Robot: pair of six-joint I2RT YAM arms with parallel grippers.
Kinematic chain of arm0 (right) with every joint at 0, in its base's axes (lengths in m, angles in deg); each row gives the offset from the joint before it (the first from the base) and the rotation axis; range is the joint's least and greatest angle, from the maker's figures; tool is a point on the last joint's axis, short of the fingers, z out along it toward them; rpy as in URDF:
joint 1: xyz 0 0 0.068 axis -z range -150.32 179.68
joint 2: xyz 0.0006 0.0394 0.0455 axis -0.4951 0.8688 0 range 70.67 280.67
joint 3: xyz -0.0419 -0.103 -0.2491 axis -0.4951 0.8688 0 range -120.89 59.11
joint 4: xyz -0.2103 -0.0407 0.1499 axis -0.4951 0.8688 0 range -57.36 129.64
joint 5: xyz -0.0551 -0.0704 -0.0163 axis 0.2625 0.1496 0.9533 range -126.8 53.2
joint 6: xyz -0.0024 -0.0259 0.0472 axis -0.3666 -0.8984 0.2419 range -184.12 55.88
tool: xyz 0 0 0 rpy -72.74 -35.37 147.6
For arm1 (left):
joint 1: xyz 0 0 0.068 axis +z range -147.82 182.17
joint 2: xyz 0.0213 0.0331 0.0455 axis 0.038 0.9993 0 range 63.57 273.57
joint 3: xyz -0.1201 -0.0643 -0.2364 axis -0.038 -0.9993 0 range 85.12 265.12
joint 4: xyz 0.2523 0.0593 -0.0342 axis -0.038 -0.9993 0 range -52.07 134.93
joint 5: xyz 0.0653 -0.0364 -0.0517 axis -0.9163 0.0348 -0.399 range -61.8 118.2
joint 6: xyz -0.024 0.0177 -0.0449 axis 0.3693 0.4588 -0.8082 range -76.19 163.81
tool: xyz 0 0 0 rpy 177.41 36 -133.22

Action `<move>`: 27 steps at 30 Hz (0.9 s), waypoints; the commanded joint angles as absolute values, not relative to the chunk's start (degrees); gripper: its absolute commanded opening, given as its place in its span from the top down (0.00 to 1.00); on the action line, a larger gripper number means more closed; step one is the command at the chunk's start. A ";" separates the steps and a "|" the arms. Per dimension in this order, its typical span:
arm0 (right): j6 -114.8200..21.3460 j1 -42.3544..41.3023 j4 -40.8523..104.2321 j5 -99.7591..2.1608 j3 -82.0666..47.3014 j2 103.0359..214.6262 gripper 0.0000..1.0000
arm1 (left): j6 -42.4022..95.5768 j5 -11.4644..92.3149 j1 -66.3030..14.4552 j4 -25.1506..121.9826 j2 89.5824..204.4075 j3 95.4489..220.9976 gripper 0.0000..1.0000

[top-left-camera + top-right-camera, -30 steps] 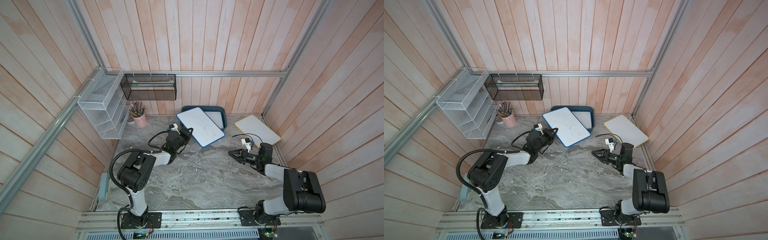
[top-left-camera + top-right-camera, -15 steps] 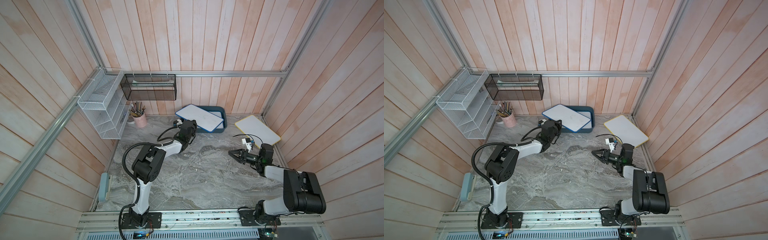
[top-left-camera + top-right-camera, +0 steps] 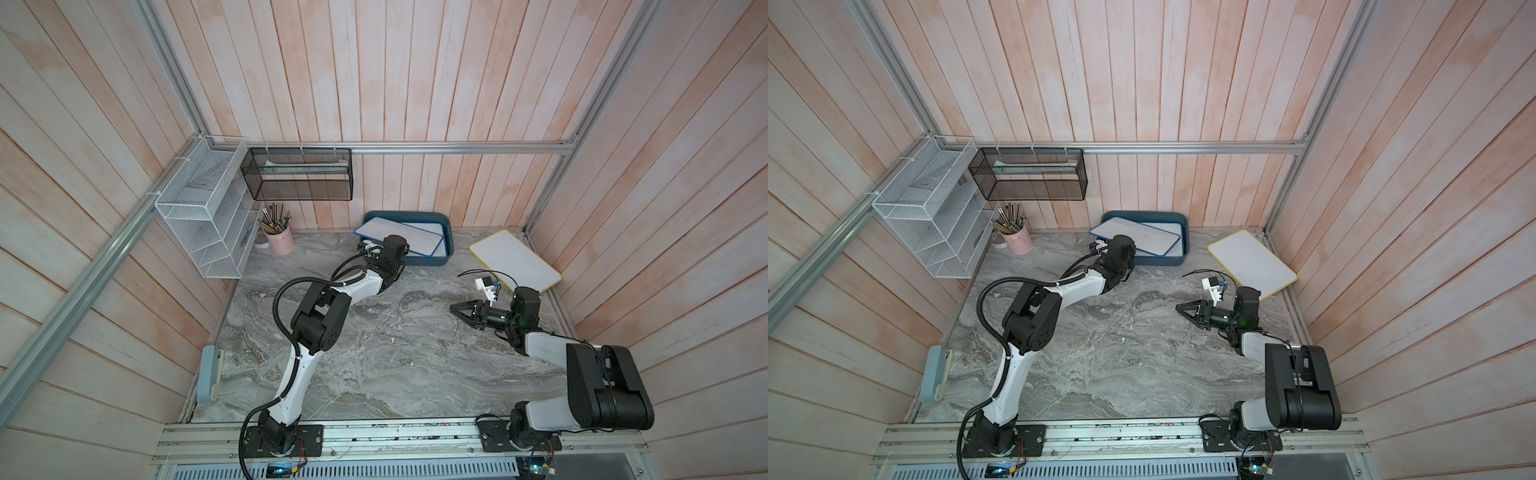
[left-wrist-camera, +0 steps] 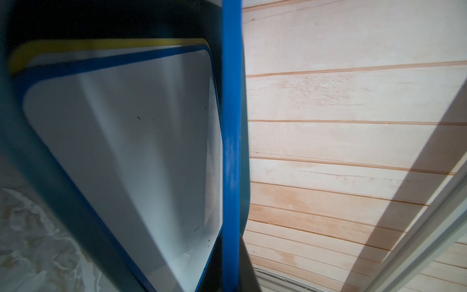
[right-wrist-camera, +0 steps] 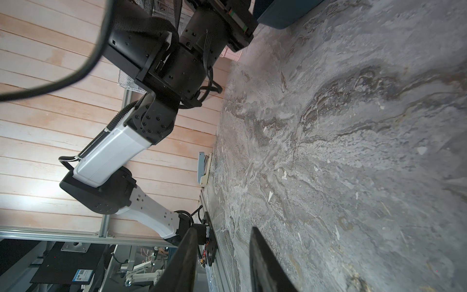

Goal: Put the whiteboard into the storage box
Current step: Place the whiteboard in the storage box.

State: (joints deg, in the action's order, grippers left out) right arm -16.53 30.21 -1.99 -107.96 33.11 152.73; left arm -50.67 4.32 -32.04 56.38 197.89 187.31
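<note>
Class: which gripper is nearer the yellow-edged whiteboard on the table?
Right. The right gripper hangs close by the yellow-edged whiteboard; the left gripper is farther off, at the storage box.

- Lab robot cell, study mock-up: plank walls (image 3: 415, 83), marble-look tabletop (image 3: 395, 353) under right gripper (image 3: 456, 309).
- Aluminium extrusion frame (image 3: 457, 146), slotted mounting rail (image 3: 395, 434).

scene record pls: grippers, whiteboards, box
left gripper: shut on the blue-framed whiteboard
held board: tilted across the storage box, one corner past its rim
box contents: second blue-framed whiteboard lying on a yellow-edged board
right gripper: open, empty, over the marble tabletop
yellow-framed whiteboard: outside the box, at the table's far right corner
task state: held board not yet released
</note>
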 commanded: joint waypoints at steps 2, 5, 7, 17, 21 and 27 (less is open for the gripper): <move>-17.43 29.96 -0.70 -109.24 32.77 152.12 0.64 | -50.48 0.87 -32.35 58.67 199.33 193.48 1.00; -18.80 29.94 1.60 -108.88 32.39 151.46 0.64 | -50.93 -1.57 -32.63 58.71 200.03 194.28 1.00; -19.29 29.95 2.45 -108.76 32.29 151.35 0.64 | -51.18 -2.79 -32.67 58.27 200.90 195.43 1.00; -20.66 29.86 5.12 -108.47 32.39 150.56 0.64 | -51.99 -5.67 -33.05 57.04 207.94 204.74 1.00; -20.89 29.86 5.49 -108.43 32.58 150.28 0.64 | -48.98 -4.83 -33.44 57.32 210.25 208.43 0.79; -21.41 29.84 6.48 -108.17 32.65 150.21 0.64 | -44.46 -2.86 -33.60 59.96 207.99 205.37 0.30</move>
